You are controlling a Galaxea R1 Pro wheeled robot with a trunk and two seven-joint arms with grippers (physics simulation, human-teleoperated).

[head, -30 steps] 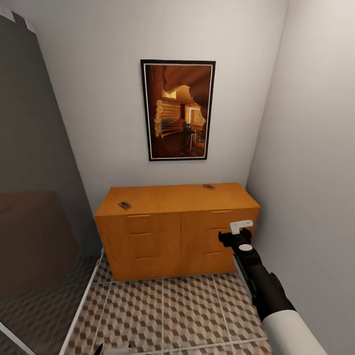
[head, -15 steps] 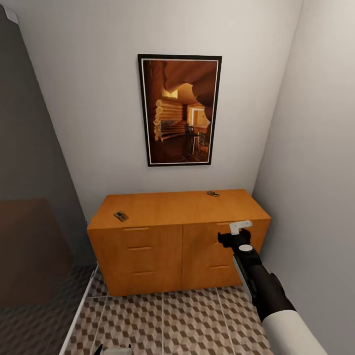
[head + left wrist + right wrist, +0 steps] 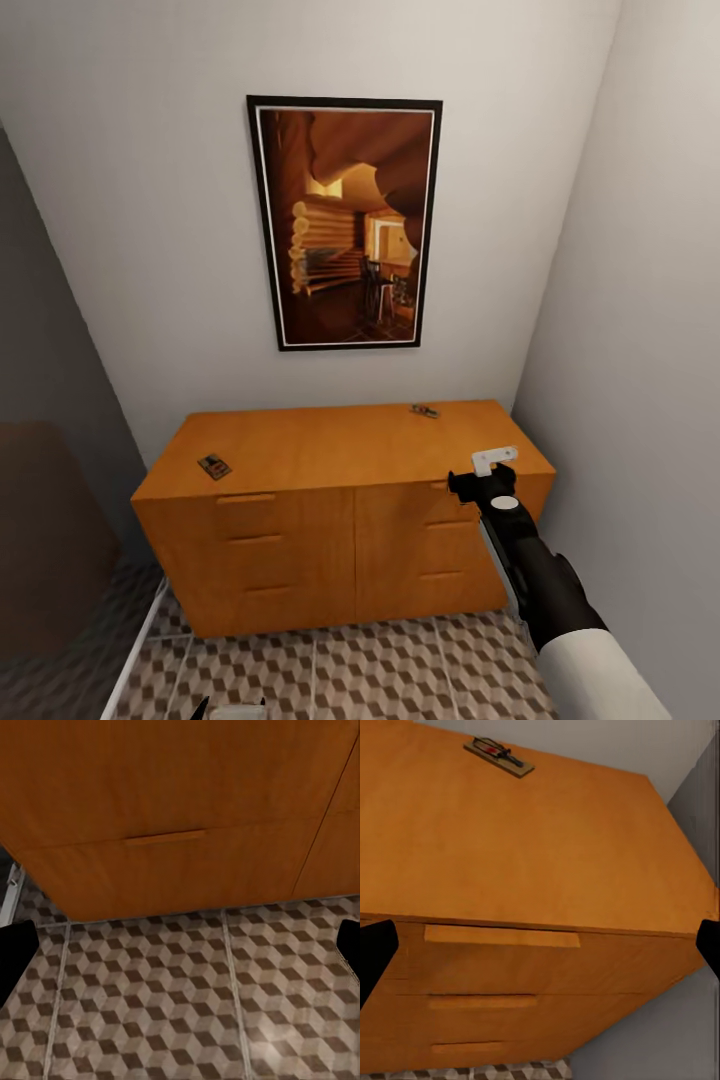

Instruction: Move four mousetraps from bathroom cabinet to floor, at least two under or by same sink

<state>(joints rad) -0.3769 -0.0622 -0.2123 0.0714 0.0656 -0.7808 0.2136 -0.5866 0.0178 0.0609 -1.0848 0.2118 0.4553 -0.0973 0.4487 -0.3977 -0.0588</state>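
Two mousetraps [image 3: 214,466] [image 3: 424,410] lie untaken on the cabinet [image 3: 330,450]; right tool [image 3: 494,470] spread, empty; left tool's state unclear.

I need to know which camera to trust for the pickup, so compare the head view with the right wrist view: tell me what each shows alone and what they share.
Head view alone: the dark-framed picture on the wall, the small flat brown mousetrap near the chest's left edge, the cube-patterned tile floor, and the right tool. Right wrist view alone: a close look at the top right drawer's slim bar handle. Both: the orange-brown wooden chest of drawers and the far mousetrap at its back.
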